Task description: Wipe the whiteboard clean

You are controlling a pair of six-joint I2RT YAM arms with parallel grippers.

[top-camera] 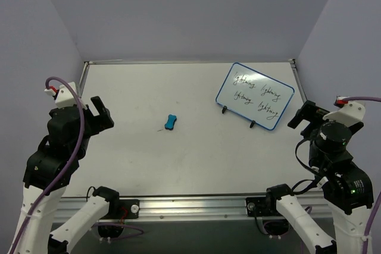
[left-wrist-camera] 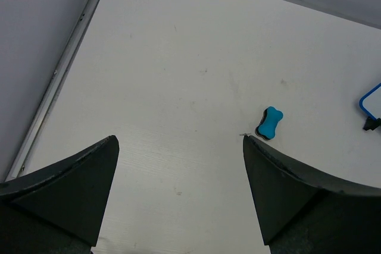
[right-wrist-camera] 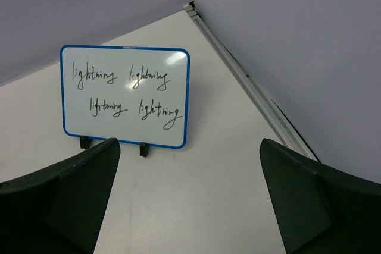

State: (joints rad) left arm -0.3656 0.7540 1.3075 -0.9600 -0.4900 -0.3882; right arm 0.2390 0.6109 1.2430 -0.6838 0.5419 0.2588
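- Left claw (left-wrist-camera: 179, 141): spread wide, holding nothing, poised over the left side of the bench (top-camera: 131, 87).
- Blue bone-shaped eraser (top-camera: 171, 122): lying flat mid-bench, untouched, well apart from both claws.
- Whiteboard (top-camera: 255, 96): propped on its stand at the far right, four cursive words unwiped.
- Right claw (right-wrist-camera: 189, 144): wide, empty, facing the board.
- Judged step: the very start; next, one claw likely needs to grip the eraser.

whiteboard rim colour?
Blue, around the whiteboard, which carries dark cursive writing. Clearest in the right wrist view.
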